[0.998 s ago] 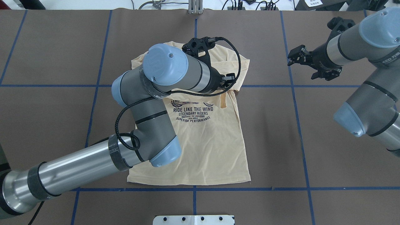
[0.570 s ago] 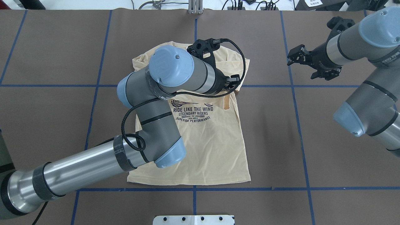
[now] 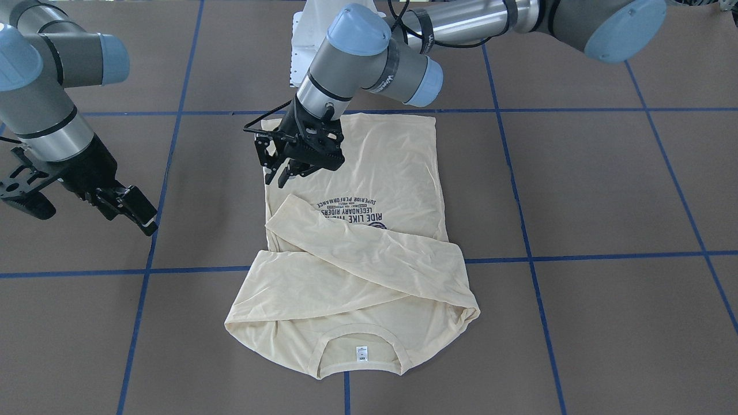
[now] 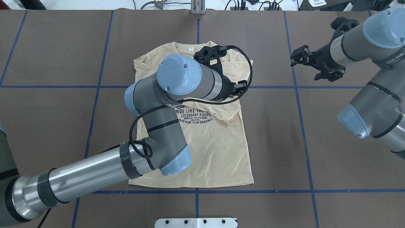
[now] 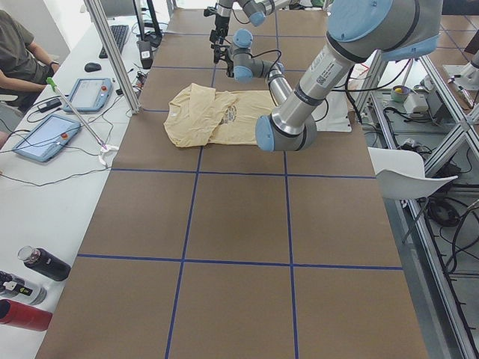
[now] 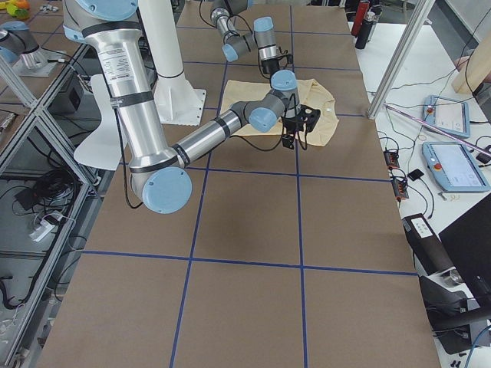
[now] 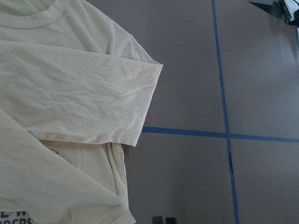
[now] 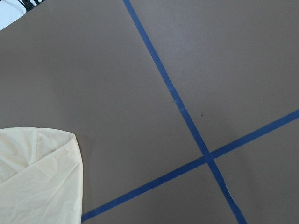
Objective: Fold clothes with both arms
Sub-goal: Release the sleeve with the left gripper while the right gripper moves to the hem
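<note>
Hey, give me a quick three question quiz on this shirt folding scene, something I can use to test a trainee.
1. True or false: the shirt's collar points toward the robot's base.
2. Where is the right tool? A, clamped on the hem. B, wide open over bare table, clear of the shirt. C, pressing on the collar.
3. What partly covers the navy print?

Key:
1. False; the collar lies on the side away from the base.
2. B.
3. A sleeve, folded diagonally across the chest.
</note>
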Tool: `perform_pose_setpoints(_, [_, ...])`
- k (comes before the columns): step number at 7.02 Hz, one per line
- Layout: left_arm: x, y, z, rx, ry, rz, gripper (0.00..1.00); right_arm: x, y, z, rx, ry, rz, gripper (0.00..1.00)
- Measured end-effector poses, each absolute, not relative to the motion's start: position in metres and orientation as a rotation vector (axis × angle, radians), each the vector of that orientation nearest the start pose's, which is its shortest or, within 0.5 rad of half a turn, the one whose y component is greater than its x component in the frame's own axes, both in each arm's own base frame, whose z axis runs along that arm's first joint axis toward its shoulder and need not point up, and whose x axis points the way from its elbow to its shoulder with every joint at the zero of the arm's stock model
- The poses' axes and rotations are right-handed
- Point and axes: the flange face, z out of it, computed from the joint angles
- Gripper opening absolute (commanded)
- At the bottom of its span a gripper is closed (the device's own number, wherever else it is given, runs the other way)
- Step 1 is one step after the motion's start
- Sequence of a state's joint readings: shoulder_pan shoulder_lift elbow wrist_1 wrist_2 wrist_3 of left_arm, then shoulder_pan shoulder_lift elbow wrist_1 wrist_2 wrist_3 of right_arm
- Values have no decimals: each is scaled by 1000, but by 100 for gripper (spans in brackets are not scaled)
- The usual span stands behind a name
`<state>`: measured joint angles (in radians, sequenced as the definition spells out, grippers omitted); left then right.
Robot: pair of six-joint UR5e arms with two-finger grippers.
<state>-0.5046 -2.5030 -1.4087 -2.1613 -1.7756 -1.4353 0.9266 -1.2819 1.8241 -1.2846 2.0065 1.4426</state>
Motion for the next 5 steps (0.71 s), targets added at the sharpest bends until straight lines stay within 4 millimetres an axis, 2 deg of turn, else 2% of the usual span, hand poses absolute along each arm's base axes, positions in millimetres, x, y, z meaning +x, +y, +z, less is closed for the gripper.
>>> perform_pose_setpoints(2, [590,-454,64,252,1366,-189,77,-285,-527,349,53,-932,569,99])
perform_pose_setpoints(3, [581,-450,68,252,1375,-189,77,-295,-523,343,39,-940,590,99])
perform_pose_setpoints(5, [532,-429,108,267,1389,-186,76,-329,-498,330,30,-949,633,99])
